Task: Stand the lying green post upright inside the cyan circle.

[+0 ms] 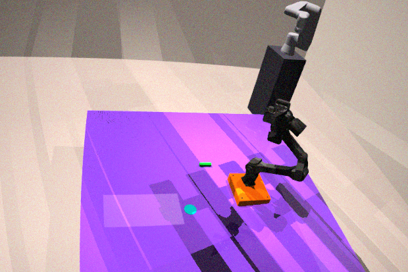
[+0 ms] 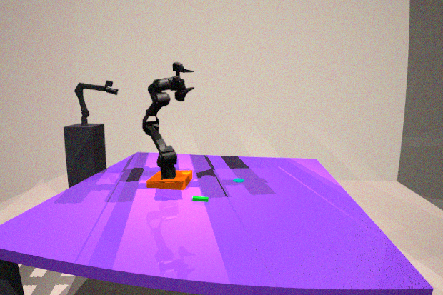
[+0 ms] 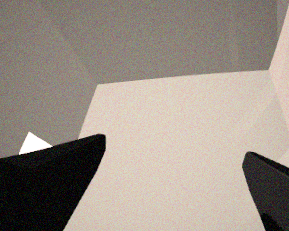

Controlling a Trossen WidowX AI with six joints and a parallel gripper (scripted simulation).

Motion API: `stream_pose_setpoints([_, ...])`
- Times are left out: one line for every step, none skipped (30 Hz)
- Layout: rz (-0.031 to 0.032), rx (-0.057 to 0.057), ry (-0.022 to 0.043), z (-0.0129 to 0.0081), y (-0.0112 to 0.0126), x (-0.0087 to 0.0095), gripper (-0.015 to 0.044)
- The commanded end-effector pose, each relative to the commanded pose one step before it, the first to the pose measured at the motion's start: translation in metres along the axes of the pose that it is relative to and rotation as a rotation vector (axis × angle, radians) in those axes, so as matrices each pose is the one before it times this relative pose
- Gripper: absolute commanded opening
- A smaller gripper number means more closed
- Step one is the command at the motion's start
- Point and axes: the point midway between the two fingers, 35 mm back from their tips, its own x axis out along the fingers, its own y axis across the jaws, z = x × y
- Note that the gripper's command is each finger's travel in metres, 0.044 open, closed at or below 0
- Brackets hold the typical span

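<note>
The green post (image 1: 204, 164) (image 2: 200, 198) lies flat on the purple table (image 1: 131, 149) (image 2: 286, 230), a short way from the arm's orange base (image 1: 253, 197) (image 2: 178, 180). The cyan circle (image 1: 190, 209) (image 2: 238, 180) is a small flat disc on the table, apart from the post, with nothing on it. My gripper (image 2: 192, 79) (image 3: 175, 151) is open and empty, held high above the table over the base, with its fingers pointing sideways. The wrist view shows only the two dark fingertips against floor and wall; neither the post nor the circle shows there.
A dark pedestal (image 1: 277, 77) (image 2: 84, 151) carrying a second small arm stands off the table behind the base. The table's edges drop to a pale floor all around.
</note>
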Motion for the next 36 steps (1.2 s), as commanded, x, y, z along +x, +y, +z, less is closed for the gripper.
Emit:
stream_pose_setpoints([0.00283,0.0098,0.00064,0.00072,0.00083,0.0,0.0374])
stream_pose_setpoints([0.00852,0.0293,0.00188,0.00216,0.00249,0.00001,0.0347])
stream_pose_setpoints([0.01428,0.0487,0.00303,0.00362,0.00422,0.00001,0.0321])
stream_pose_setpoints([0.02018,0.0681,0.00403,0.00505,0.00608,0.00002,0.0295])
stream_pose_setpoints([0.02629,0.0874,0.00483,0.00642,0.00814,0.00005,0.0269])
stream_pose_setpoints([0.03143,0.1023,0.00521,0.00738,0.01004,0.00011,0.0242])
stream_pose_setpoints([0.03254,0.1031,0.00483,0.00718,0.01074,0.0002,0.0233])
stream_pose_setpoints([0.03329,0.1025,0.00445,0.00683,0.0113,0.0003,0.0233])
stream_pose_setpoints([0.03111,0.093,0.00381,0.00586,0.0108,0.00038,0.0233])
stream_pose_setpoints([0.02465,0.0755,0.00327,0.00418,0.00899,0.00052,0.0233])
stream_pose_setpoints([0.02538,0.0853,0.0041,0.00391,0.01,0.00096,0.0233])
stream_pose_setpoints([0.03028,0.0989,0.00449,0.00427,0.01195,0.00125,0.0233])
stream_pose_setpoints([0.03138,0.0993,0.0043,0.00389,0.01238,0.00144,0.0233])
stream_pose_setpoints([0.03228,0.0987,0.00415,0.00344,0.01267,0.00162,0.0233])
stream_pose_setpoints([0.03325,0.098,0.00408,0.00298,0.01294,0.00181,0.0233])
stream_pose_setpoints([0.03428,0.0973,0.00412,0.00251,0.01318,0.002,0.0233])
stream_pose_setpoints([0.03535,0.0965,0.00426,0.00203,0.01338,0.00219,0.0233])
stream_pose_setpoints([0.03647,0.0956,0.00452,0.00154,0.01356,0.00239,0.0233])
stream_pose_setpoints([0.03761,0.0947,0.00489,0.00104,0.0137,0.00259,0.0233])
stream_pose_setpoints([0.03878,0.0937,0.00538,0.00054,0.01381,0.00278,0.0233])
stream_pose_setpoints([0.03995,0.0927,0.006,0.00003,0.01389,0.00298,0.0233])
stream_pose_setpoints([0.04112,0.0916,0.00675,-0.00047,0.01393,0.00318,0.0233])
stream_pose_setpoints([0.04228,0.0904,0.00764,-0.00098,0.01395,0.00337,0.0233])
stream_pose_setpoints([0.04341,0.0892,0.00865,-0.00148,0.01393,0.00356,0.0233])
stream_pose_setpoints([0.0445,0.088,0.0098,-0.00197,0.01389,0.00374,0.0233])
stream_pose_setpoints([0.04554,0.0867,0.01107,-0.00246,0.01381,0.00392,0.0233])
stream_pose_setpoints([0.04651,0.0853,0.01247,-0.00293,0.0137,0.00409,0.0233])
stream_pose_setpoints([0.04741,0.0839,0.014,-0.0034,0.01357,0.00426,0.0233])
stream_pose_setpoints([0.04822,0.0824,0.01565,-0.00385,0.0134,0.00442,0.0233])
stream_pose_setpoints([0.04893,0.0809,0.01741,-0.00429,0.01321,0.00457,0.0233])
stream_pose_setpoints([0.04953,0.0793,0.01927,-0.00472,0.013,0.00471,0.0233])
stream_pose_setpoints([0.05001,0.0777,0.02123,-0.00513,0.01276,0.00484,0.0233])
stream_pose_setpoints([0.05035,0.0761,0.02329,-0.00552,0.01249,0.00496,0.0233])
stream_pose_setpoints([0.05056,0.0744,0.02542,-0.00589,0.01221,0.00507,0.0233])
stream_pose_setpoints([0.05061,0.0727,0.02762,-0.00624,0.0119,0.00516,0.0233])
stream_pose_setpoints([0.05051,0.071,0.02988,-0.00657,0.01158,0.00525,0.0233])
